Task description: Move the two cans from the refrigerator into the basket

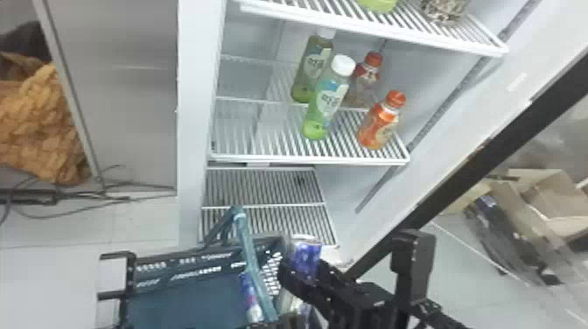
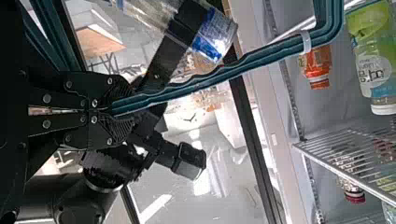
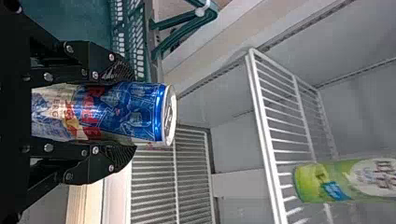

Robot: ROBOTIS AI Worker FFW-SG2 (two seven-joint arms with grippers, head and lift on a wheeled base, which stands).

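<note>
Wire shelves (image 1: 306,161) upper centre; my right gripper (image 3: 134,112) has the can (image 1: 306,256) pinched, lower centre by the basket (image 1: 183,302), left gripper (image 2: 114,109) clamped on the handle (image 2: 196,83); likely weighty, slick, thin-walled: hold mid-body, don't crush.

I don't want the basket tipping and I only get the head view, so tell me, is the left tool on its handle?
Observer: Yes, the left wrist view shows the left tool closed on the teal handle.
Operator: Good. What about the other side?
Observer: In the right wrist view, the right tool has a finger along each side of the blue drink can, whose rimmed end pokes out past the fingertips.
</note>
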